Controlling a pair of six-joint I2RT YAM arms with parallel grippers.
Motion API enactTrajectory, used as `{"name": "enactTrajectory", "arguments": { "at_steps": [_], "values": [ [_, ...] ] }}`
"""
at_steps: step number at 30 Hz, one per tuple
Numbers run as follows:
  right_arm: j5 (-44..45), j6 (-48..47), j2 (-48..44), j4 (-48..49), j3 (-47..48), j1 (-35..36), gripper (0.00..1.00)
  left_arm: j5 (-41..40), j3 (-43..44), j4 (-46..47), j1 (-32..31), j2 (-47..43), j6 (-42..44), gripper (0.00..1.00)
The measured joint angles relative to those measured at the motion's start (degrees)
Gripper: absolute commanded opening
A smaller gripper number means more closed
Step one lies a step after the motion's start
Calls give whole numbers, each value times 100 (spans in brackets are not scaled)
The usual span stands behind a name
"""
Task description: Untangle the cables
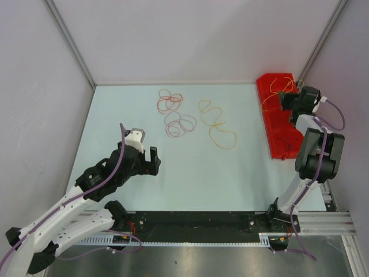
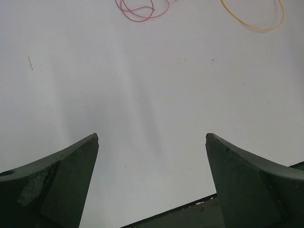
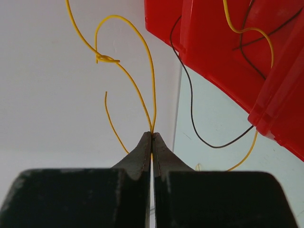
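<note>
Three bundles of thin cables lie on the table's far middle: red-orange loops, pinkish-red loops and an orange-yellow cable. My right gripper hovers over the red bin, shut on a yellow cable that is pinched at its fingertips and has a small knot in it. A dark cable hangs out of the bin. My left gripper stands open above bare table near the cables, nothing between its fingers. The red loops and the yellow cable lie ahead of it.
Grey walls enclose the table on the left, back and right. The red bin leans against the right wall. A black rail with the arm bases runs along the near edge.
</note>
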Motion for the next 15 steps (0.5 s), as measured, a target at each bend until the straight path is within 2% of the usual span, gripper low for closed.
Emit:
{"name": "enactTrajectory", "arguments": {
  "at_steps": [8, 15],
  "values": [
    [-190, 238, 356, 46, 0, -151, 0, 2, 0, 0, 11, 0, 0, 100],
    [-356, 800, 964, 291, 0, -216, 0, 2, 0, 0, 17, 2, 0, 100]
  ]
}}
